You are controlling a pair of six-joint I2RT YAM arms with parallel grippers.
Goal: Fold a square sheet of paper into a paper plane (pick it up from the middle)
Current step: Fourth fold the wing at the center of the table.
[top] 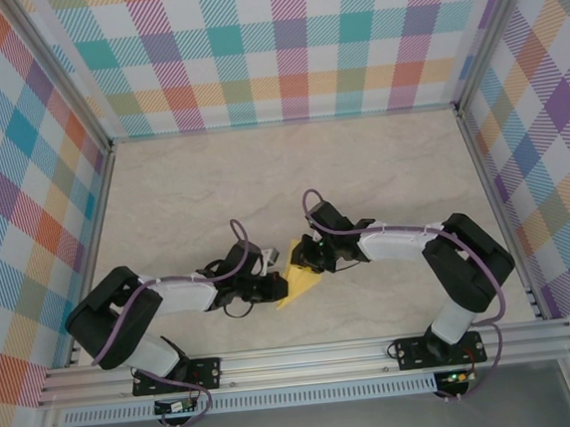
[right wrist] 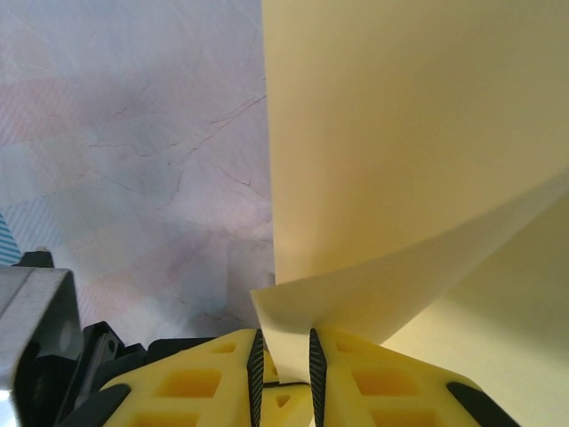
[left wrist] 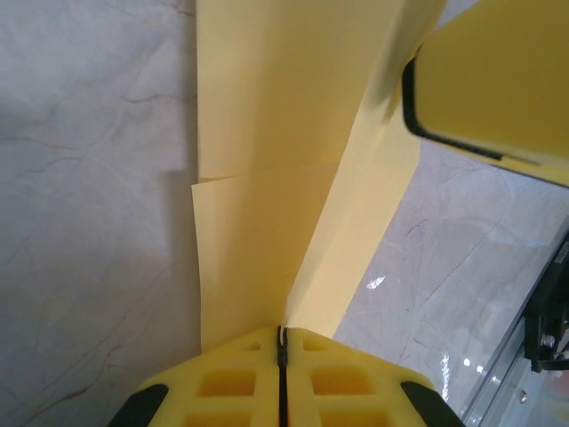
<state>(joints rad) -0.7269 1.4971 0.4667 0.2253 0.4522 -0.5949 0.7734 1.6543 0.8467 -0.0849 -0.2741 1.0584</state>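
Square sheet of paper [top: 301,282], thin creased yellow, over pale marbled bench [top: 213,190], plaid walls [top: 290,43] around; my left jaws clamp it, right jaws apart round 1 corner.

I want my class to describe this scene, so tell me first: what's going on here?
Two robot arms are working a yellow square sheet of paper, already creased, between them over the table. The left gripper is shut on one edge. The right gripper has a curled corner between its fingers, but whether it is pinching it is unclear.
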